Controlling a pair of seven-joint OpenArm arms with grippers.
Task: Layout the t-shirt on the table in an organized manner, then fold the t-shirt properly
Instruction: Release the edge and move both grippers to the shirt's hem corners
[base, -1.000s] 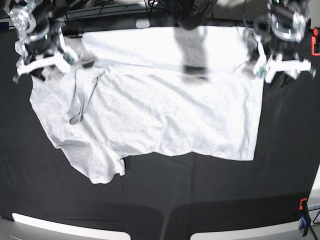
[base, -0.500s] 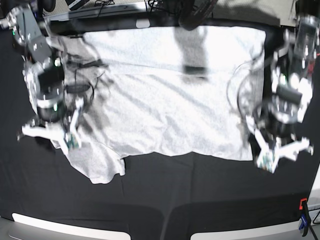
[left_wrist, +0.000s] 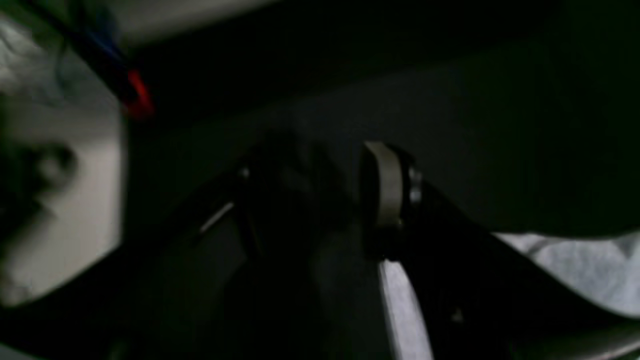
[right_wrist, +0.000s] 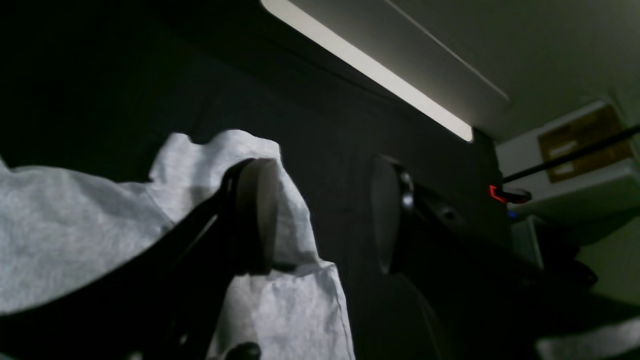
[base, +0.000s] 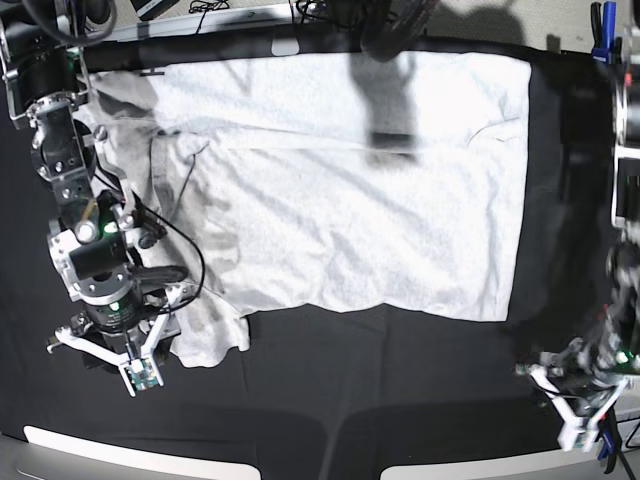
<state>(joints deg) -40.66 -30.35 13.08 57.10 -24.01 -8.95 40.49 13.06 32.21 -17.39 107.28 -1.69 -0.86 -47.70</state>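
Observation:
The white t-shirt lies spread on the black table, with a folded band along its far edge and one sleeve sticking out at the near left. My right gripper hovers high at that sleeve's left side. In the right wrist view its jaws stand open, one pad in front of the t-shirt fabric and nothing between them. My left gripper, blurred, is over bare cloth past the shirt's near right corner. In the dark left wrist view it stands open and empty, with the t-shirt at the lower right.
A red and blue clamp grips the table's near right edge, and another blue clamp sits at the far right corner. White panels line the near edge. Cables and equipment lie behind the far edge.
Both arms have swept from the far edge of the table toward the near edge, past the shirt's sides. The shirt stays flat and the left side lies as before, now partly hidden by the arm.

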